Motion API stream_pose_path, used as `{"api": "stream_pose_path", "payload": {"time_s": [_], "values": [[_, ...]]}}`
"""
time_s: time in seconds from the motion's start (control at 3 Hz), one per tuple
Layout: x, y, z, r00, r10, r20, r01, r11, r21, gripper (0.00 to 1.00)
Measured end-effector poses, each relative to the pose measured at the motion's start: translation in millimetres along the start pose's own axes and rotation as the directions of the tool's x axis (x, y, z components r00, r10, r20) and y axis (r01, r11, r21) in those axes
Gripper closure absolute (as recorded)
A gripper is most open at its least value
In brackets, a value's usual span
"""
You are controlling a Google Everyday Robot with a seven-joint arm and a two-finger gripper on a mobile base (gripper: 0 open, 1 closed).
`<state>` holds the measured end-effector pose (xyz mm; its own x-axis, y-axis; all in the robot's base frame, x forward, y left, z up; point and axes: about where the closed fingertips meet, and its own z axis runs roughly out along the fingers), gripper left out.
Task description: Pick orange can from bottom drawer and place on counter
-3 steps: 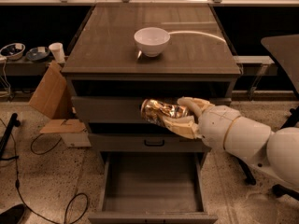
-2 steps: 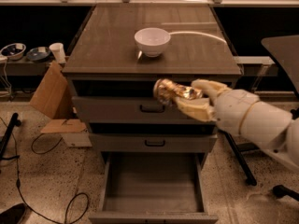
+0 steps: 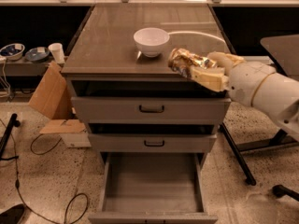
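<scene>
Counter point(image 3: 112, 45) front edge: pincer point(image 3: 198, 68) clamps dented, shiny orange can point(image 3: 181, 60).

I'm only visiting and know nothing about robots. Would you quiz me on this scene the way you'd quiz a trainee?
1. True or false: the wide shallow grey bottom drawer is pulled open and its floor is bare.
2. Multiple choice: the two-finger gripper is shut on A) a black bar handle, B) the shiny golden-orange metal can, C) a cardboard box.
3. Fill in: in the camera view, the can is held to the ____ of the round white bowl, at the front edge of the glossy grey-brown counter.
Key: 1 true; 2 B; 3 right.
</scene>
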<state>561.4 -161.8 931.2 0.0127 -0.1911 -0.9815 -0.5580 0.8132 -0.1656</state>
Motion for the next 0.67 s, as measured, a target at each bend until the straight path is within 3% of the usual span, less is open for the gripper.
{"api": "stream_pose_path", "payload": {"time_s": [0.67], "values": [[-35, -45, 45, 0.999, 0.037, 0.020, -0.039, 0.9954, 0.088, 1.00]]}}
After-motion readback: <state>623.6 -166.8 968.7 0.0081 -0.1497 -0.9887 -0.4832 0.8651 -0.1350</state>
